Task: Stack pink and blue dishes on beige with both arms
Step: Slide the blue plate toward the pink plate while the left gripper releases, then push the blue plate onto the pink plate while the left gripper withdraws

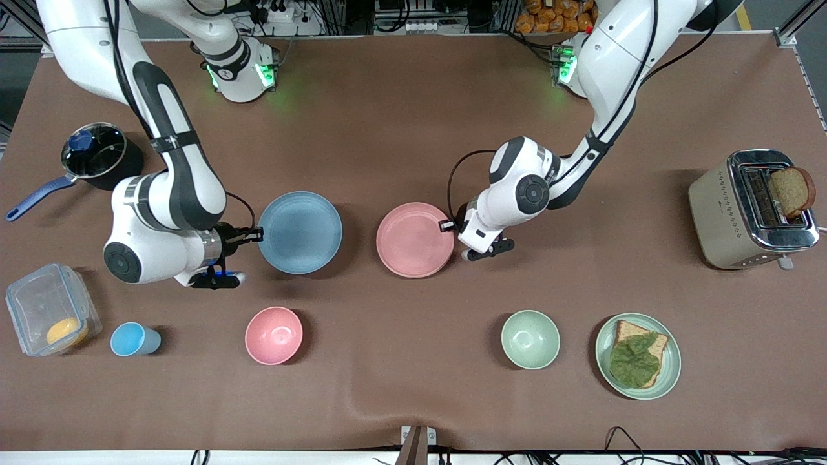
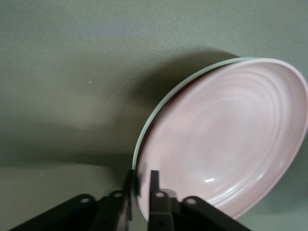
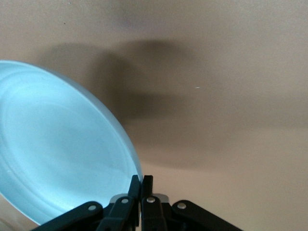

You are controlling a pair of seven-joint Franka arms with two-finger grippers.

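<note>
The light blue plate (image 1: 300,232) sits toward the right arm's end of the table. My right gripper (image 1: 255,234) is shut on its rim, and in the right wrist view the plate (image 3: 62,154) tilts away from the fingers (image 3: 140,182) over a shadow. The pale pink plate (image 1: 415,239) lies beside it, toward the left arm's end. My left gripper (image 1: 450,225) is letting go of its rim, with one finger on each side of the edge (image 2: 142,180). The pink plate (image 2: 226,139) shows a thin pale line along its rim. No beige plate is plainly in view.
Nearer the front camera stand a blue cup (image 1: 132,339), a pink bowl (image 1: 274,335), a green bowl (image 1: 530,339) and a green plate (image 1: 672,368) with bread and a leaf. A clear box (image 1: 39,303) and a pot (image 1: 97,155) flank the right arm. A toaster (image 1: 723,213) stands at the left arm's end.
</note>
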